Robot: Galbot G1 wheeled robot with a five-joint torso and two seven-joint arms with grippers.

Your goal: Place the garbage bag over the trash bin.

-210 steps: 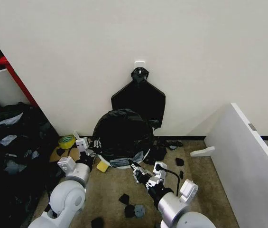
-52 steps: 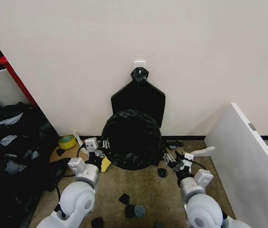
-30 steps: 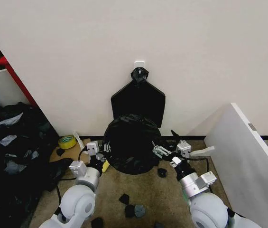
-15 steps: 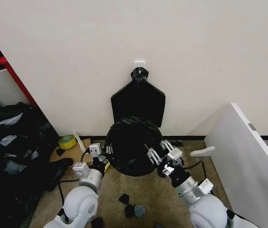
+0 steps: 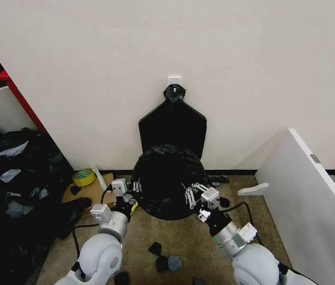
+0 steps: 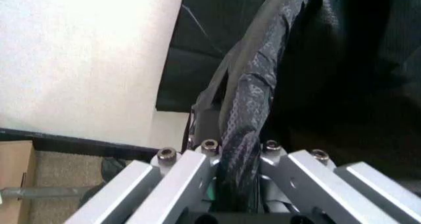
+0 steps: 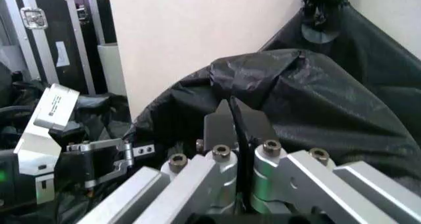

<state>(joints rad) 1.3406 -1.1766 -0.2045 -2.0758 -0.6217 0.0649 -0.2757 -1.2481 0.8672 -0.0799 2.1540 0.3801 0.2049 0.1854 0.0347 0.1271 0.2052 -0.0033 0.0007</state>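
1. The garbage bag (image 5: 166,181) sits at the centre of the head view, a glossy black dome against the foot of the wall, draped over the trash bin so that no white plastic shows.
2. The left gripper (image 5: 133,189) is at the bag's left edge; in the left wrist view its fingers (image 6: 197,172) are pressed together on a fold of the bag's film (image 6: 253,100).
3. The right gripper (image 5: 192,191) is at the bag's lower right edge; in the right wrist view its two dark fingertips (image 7: 220,123) meet with a thin edge of black film between them.
4. A shield-shaped bundle of black bags (image 5: 173,122) hangs from a white wall hook (image 5: 174,79) just above the covered bin.
5. A yellow tape roll (image 5: 83,177) lies on the floor at the left, and small black scraps (image 5: 162,259) lie near the bottom centre.
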